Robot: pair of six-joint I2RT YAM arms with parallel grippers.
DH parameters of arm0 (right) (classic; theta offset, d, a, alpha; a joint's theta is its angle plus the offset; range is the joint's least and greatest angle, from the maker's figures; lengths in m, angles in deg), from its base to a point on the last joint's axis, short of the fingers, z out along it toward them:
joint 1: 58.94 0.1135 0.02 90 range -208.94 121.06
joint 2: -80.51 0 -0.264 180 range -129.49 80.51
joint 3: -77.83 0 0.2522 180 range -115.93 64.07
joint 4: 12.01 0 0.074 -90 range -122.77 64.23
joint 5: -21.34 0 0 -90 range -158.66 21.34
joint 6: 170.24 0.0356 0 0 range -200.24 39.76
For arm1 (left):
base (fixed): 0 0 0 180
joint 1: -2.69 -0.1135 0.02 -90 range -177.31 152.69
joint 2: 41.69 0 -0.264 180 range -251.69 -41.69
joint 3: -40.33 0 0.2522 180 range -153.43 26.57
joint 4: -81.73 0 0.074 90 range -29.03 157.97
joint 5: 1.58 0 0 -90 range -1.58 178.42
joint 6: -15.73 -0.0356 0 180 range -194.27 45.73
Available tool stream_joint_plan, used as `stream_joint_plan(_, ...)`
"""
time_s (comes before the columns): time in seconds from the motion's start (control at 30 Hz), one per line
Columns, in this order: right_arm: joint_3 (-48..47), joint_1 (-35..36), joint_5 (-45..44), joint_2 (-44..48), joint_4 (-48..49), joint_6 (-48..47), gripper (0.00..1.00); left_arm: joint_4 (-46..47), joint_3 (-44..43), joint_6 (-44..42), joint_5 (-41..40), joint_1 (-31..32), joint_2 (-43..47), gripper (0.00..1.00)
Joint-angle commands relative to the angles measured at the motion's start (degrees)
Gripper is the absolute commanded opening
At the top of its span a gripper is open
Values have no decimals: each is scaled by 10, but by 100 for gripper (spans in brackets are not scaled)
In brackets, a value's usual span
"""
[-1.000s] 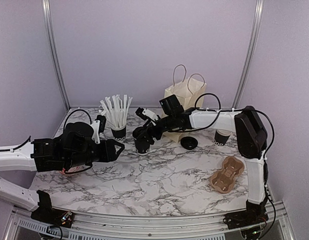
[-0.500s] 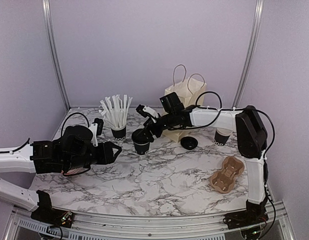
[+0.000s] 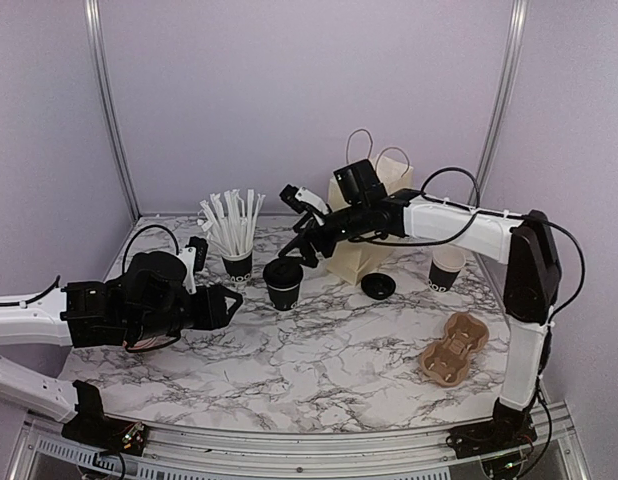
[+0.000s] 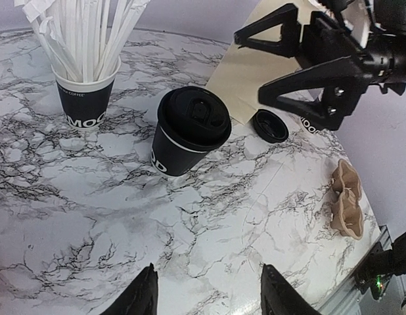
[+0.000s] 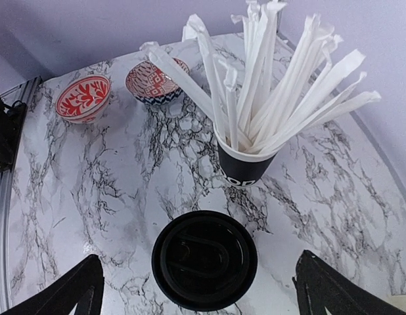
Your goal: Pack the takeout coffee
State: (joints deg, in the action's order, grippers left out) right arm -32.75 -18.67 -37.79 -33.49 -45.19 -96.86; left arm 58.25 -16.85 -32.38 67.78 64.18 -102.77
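A: Whereabouts of the takeout coffee [image 3: 283, 283]?
B: Upright on the marble table [image 3: 319, 370], lid on, just right of the straw cup [image 3: 237, 262] and in front of the cream paper bag [image 3: 369, 225]. Touching neither.
A: State of the right gripper [image 3: 292, 228]?
B: Spread as wide as can be, holding nothing. Hangs above the coffee and a little behind it; in the wrist view, fingers [image 5: 78, 292] clear of the lid on either side.
A: And the left gripper [image 3: 239, 300]?
B: Roughly halfway apart, empty as well. Points at the coffee from the left, near it but not in contact.
A: Anything else on the table?
B: Also a loose black lid [image 3: 378, 286] flat by the foot of the bag, a lidless cup [image 3: 446, 268] farther right, a cardboard carrier [image 3: 454, 348] towards the front right. Beyond the straw cup, a red patterned bowl [image 5: 83, 97] and a blue patterned bowl [image 5: 156, 80] side by side, seen clearly only from the right wrist
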Motion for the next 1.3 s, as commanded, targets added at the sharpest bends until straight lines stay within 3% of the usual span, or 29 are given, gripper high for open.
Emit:
stream_joint_plan(0.0, -9, 1, -50, 104, -52, -62, 99, -28, -9, -26, -12, -2, -1, 54)
stream_joint_plan(0.1, -19, -2, -79, 152, -83, -96, 99, -27, -15, -38, -4, -2, -8, 54)
stream_joint_plan(0.23, -28, -30, -116, 203, -87, -115, 91, -27, -24, -52, 3, -2, -22, 54)
stream_joint_plan(0.53, -65, -161, -256, 192, -79, -125, 71, -27, -28, -55, 13, -2, -24, 54)
stream_joint_plan(0.73, -97, -211, -267, 163, -73, -147, 65, -27, -17, -51, 8, -3, -7, 54)
stream_joint_plan(1.0, -164, -226, -248, 90, -88, -149, 53, -27, -13, -41, 7, -2, 2, 54)
stream_joint_plan(1.07, -176, -227, -243, 76, -91, -148, 44, -27, -11, -39, 7, -2, 5, 54)
stream_joint_plan(1.2, -190, -229, -245, 60, -85, -144, 37, -26, -4, -32, 6, -2, 15, 54)
stream_joint_plan(1.27, -197, -230, -245, 56, -82, -142, 27, -27, 0, -28, 6, -2, 20, 55)
